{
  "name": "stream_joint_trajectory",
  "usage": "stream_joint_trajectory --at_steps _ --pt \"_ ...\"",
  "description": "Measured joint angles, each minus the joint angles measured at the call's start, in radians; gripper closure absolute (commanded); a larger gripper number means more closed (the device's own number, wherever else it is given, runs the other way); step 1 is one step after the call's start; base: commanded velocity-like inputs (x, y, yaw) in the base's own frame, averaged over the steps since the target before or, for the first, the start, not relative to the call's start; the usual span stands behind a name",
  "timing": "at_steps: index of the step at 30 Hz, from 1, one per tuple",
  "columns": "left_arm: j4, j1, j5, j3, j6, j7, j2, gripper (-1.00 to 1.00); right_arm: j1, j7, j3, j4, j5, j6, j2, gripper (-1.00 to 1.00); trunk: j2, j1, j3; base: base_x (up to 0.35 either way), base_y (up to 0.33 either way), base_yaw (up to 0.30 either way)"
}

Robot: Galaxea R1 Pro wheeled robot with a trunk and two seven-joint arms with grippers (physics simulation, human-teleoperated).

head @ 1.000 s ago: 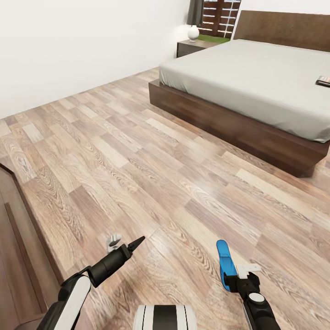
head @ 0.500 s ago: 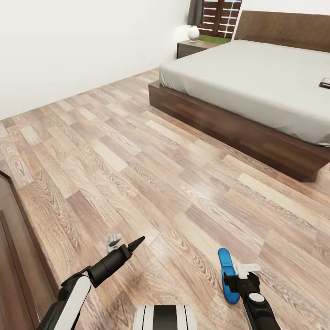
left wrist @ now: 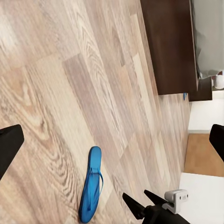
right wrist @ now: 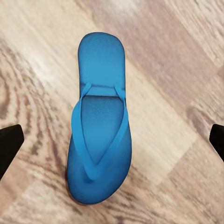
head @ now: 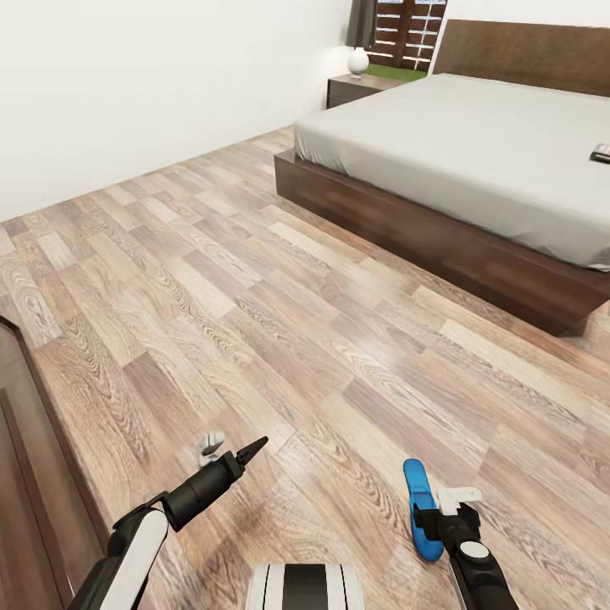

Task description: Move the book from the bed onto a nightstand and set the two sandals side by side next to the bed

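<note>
Right gripper point(head: 442, 508) spread wide, gripping nothing, poised just above a blue sandal point(right wrist: 99, 121). Sandal flat on the plank floor point(head: 212, 280), straps up, lying between the two dark fingertips point(right wrist: 10, 140) at the edges of the right wrist view. Left gripper point(head: 233, 447) likewise wide open and empty, held over bare floor beside the other arm.

Further out, a dark wooden cabinet edge point(head: 21, 474) close by the left arm. Well away across the floor, the bed point(head: 474, 144), with the book point(head: 601, 153) resting on the mattress near the far right of the head view. Beyond the bed's corner, the nightstand point(head: 356, 85) with a white lamp point(head: 358, 59) on top. In the left wrist view, a speck of blue point(left wrist: 185, 95) by the bed frame, too small to identify.

Likely trouble: with so thin a sandal flat on the boards, fingertips scraping the floor or closing on a strap alone, leaving a loose hold. Then a long carry to the bed, with a real chance of a drop on the way. Also a possible knock of the left arm against the cabinet on turning.
</note>
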Motion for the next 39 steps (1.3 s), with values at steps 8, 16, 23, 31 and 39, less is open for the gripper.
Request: stream_joint_trajectory --at_steps 8,16,23,31,39 --pt "0.000 0.000 0.000 -0.001 0.000 0.000 -0.001 -1.00 0.000 0.001 0.000 -0.001 0.000 0.000 0.000 -1.00 0.000 0.000 0.000 0.000 0.000 0.000" --pt "0.000 0.000 0.001 0.000 0.000 -0.001 -0.001 -1.00 0.000 0.001 0.000 -0.002 0.000 0.000 0.000 -1.00 0.000 0.000 0.000 0.000 0.000 0.000" --pt "0.000 0.000 0.002 0.000 0.000 -0.001 -0.001 -1.00 0.000 0.001 0.000 -0.002 0.000 0.000 0.000 -1.00 0.000 0.000 0.000 0.009 0.000 0.000" --pt "0.000 0.000 0.002 0.000 0.000 -0.001 -0.001 -1.00 0.000 0.001 0.000 -0.002 0.000 0.000 -0.001 -1.00 0.000 0.000 0.000 0.114 0.000 0.000" --pt "0.000 0.000 0.002 0.000 0.000 -0.001 -0.001 -1.00 0.000 0.001 0.000 -0.002 0.000 0.000 -0.001 -1.00 0.000 0.000 0.000 0.005 0.000 0.000"
